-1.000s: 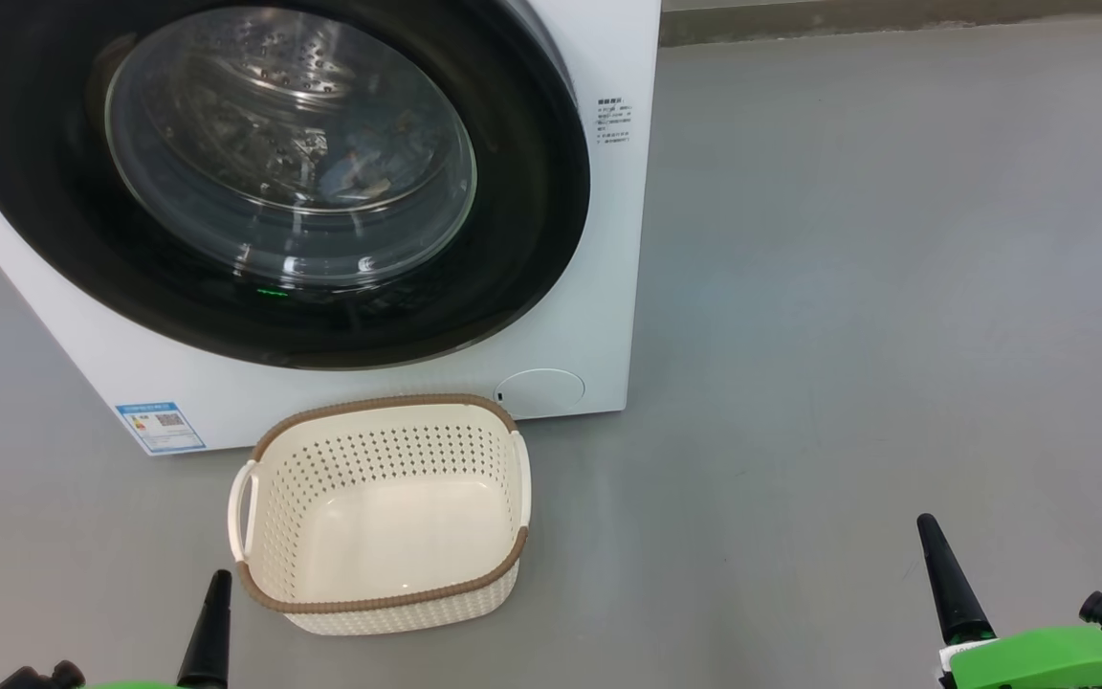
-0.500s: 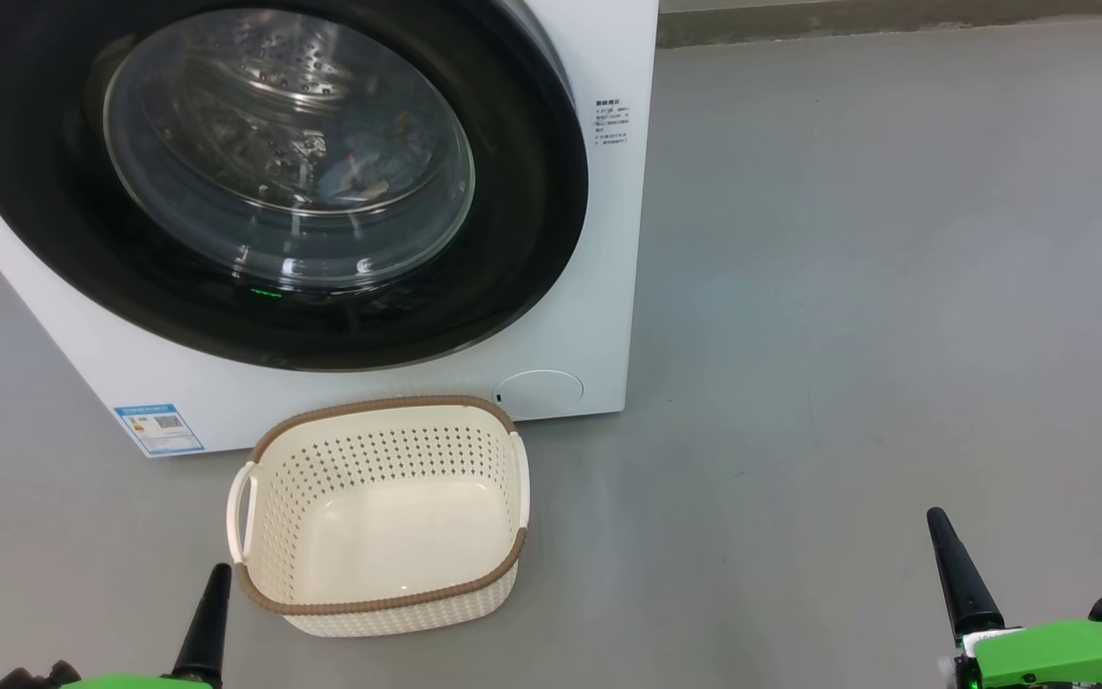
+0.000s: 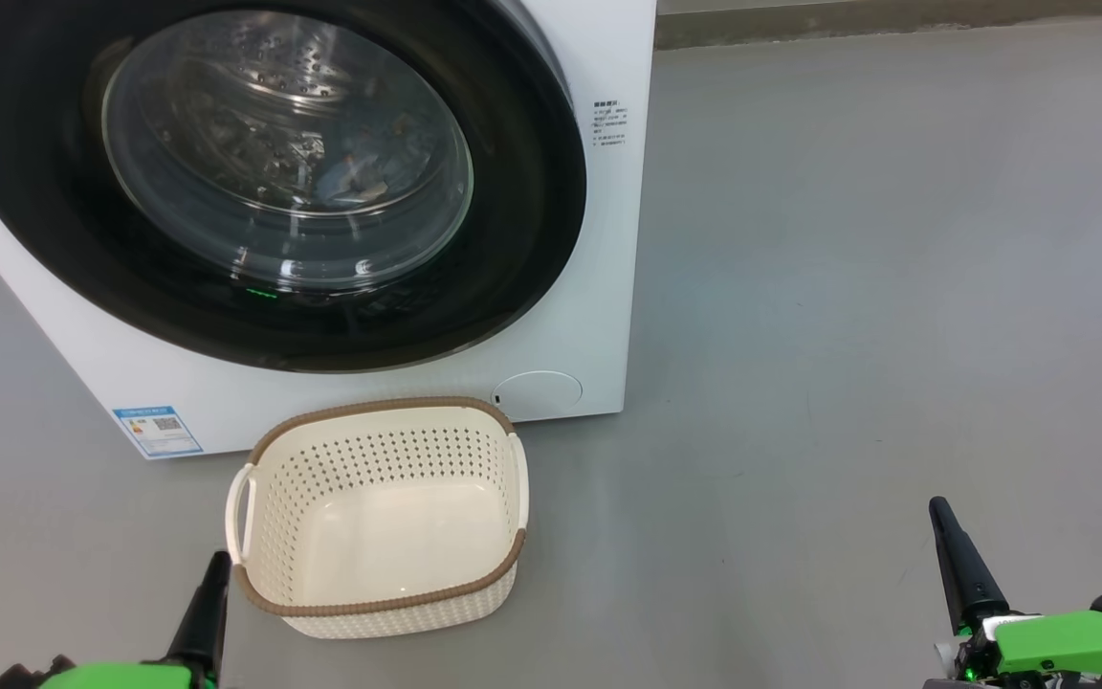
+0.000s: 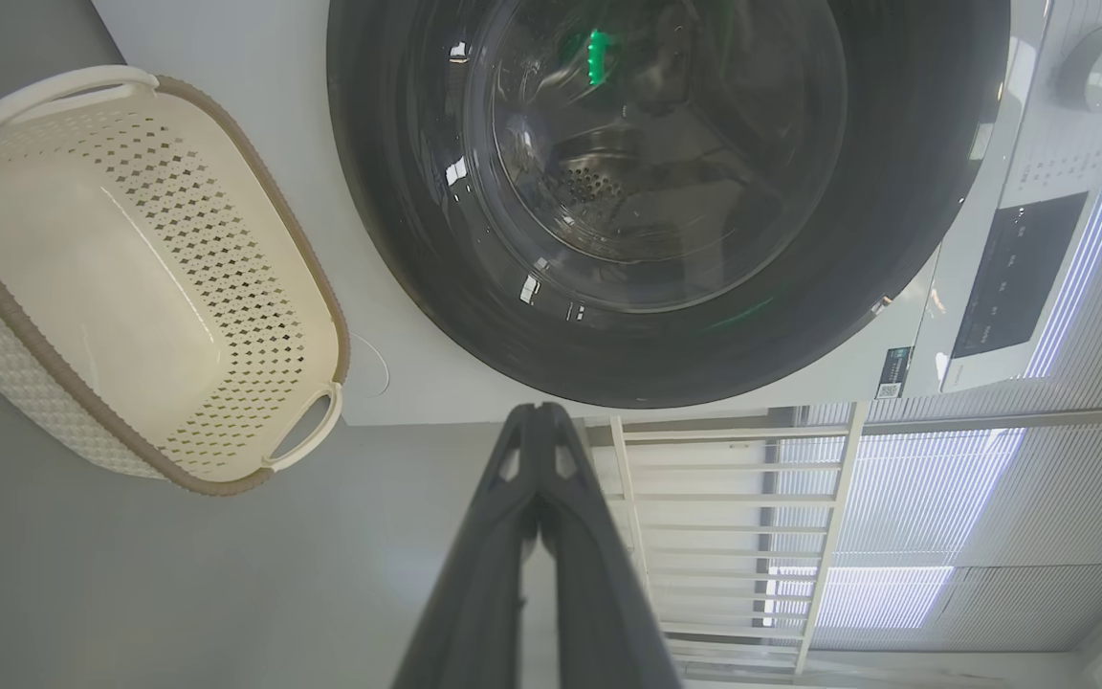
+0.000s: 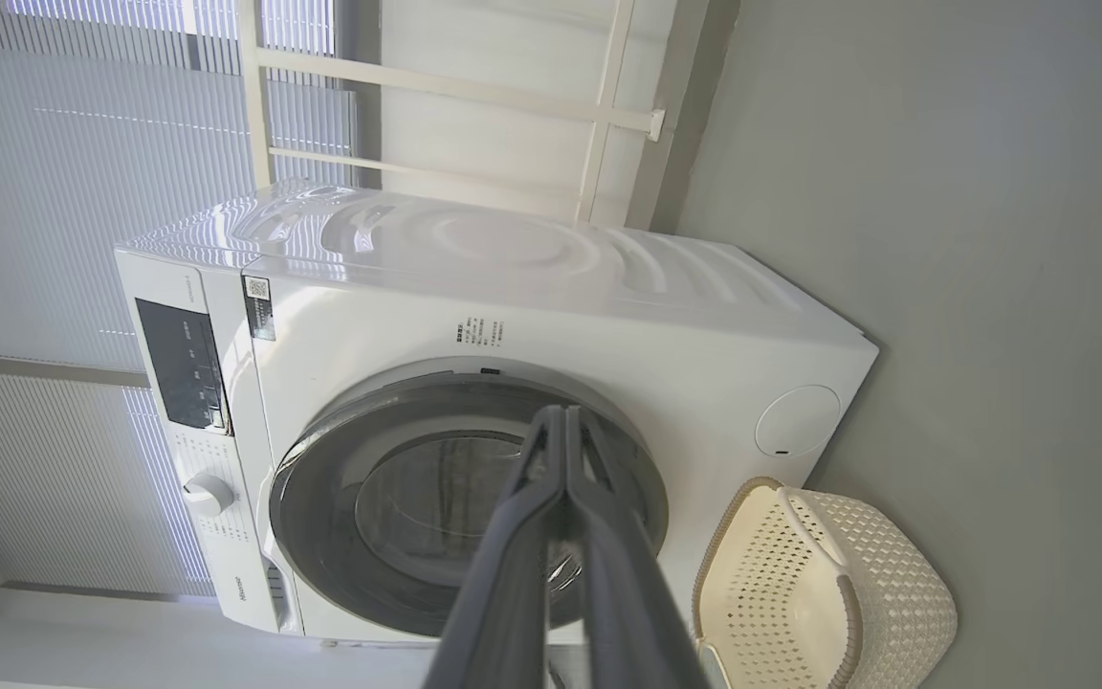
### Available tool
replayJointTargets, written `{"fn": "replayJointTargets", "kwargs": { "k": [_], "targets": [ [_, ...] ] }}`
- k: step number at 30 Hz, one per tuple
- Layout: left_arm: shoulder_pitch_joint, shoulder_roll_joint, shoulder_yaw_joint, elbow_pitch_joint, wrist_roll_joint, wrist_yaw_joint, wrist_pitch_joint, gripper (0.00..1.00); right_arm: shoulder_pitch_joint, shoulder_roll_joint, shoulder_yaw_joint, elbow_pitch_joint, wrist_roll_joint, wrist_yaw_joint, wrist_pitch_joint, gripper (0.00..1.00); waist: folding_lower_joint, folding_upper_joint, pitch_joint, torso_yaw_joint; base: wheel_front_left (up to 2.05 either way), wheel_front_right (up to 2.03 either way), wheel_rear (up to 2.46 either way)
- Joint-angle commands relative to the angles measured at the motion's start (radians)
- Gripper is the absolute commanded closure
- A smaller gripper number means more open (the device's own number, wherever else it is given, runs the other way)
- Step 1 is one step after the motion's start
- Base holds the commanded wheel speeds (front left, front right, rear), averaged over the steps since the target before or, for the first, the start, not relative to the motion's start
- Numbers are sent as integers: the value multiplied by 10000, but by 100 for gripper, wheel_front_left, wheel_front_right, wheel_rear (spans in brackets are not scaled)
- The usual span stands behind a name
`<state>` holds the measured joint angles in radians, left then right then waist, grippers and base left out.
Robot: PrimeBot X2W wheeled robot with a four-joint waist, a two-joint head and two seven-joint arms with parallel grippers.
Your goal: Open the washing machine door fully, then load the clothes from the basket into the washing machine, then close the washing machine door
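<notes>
Round black-rimmed glass washing machine door [image 3: 532, 191] shut on the big white washing machine [image 3: 608, 287].
The small cream plastic basket [image 3: 374, 605] sits just in front. Light blue clothes [image 3: 350, 177] show behind the glass. The left gripper [image 4: 539, 411] and right gripper [image 5: 565, 411] are pinched closed, holding nothing.

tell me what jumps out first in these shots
The washing machine door, a huge glossy black ring round a glass bowl, sits shut at the head view's upper left. Before it on the grey floor stands the cream basket, empty. The left pincer and right pincer point up, shut, at the bottom corners.
</notes>
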<state>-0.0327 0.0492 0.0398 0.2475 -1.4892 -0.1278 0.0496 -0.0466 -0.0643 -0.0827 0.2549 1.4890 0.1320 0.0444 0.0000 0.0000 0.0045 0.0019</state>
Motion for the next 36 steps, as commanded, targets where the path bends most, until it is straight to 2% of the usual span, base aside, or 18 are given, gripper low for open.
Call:
{"fn": "replayJointTargets", "kwargs": {
  "k": [1,11,36],
  "targets": [
    [-559,208,348,-158,-387,-26,119,100,-445,-107,122,-201,387,-9,117,100,0,0,-2,-3,0,0,0],
    [-729,209,467,-34,-1421,-29,418,100,-582,-102,26,-122,1476,-13,418,100,0,0,-14,-19,0,0,0],
    [-735,154,544,-31,-1357,-29,479,100,-590,-37,-66,-116,1399,-13,492,100,0,0,-14,-19,0,0,0]
  ]
}}
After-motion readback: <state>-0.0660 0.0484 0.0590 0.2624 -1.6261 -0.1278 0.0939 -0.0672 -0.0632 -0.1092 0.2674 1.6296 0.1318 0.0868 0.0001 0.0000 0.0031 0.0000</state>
